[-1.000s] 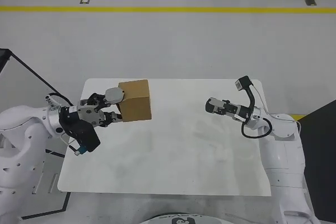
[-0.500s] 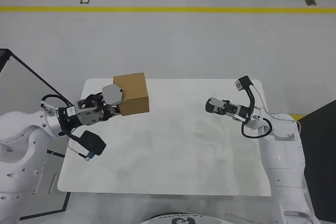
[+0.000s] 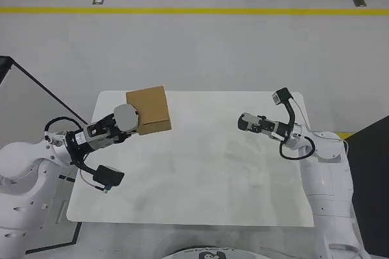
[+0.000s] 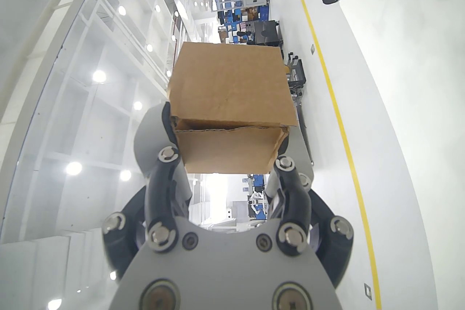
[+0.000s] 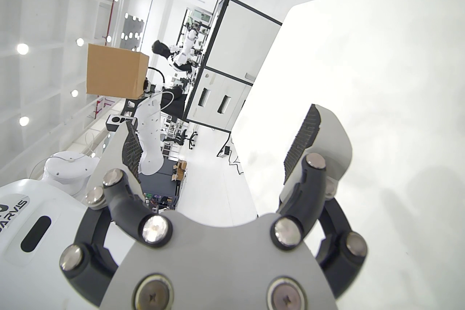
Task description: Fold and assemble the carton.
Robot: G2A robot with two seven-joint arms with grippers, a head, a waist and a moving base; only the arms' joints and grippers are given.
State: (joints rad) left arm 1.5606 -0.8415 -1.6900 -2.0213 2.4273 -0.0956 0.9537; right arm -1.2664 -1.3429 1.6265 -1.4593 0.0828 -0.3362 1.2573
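- White table (image 3: 201, 188) under both arms.
- Carton (image 3: 149, 109) held up off the surface, over the far left corner; already box-shaped, walls squared.
- Near end, left wrist view: flaps folded in, slight gap along the seam; far end hidden, possibly unclosed.
- Left gripper (image 4: 225, 140) pinching carton's near end, one finger per side.
- Right gripper (image 5: 221, 140) spread wide, holding nothing, well apart from carton.
- Judged mostly done; likely left: pressing seam flush, setting down.
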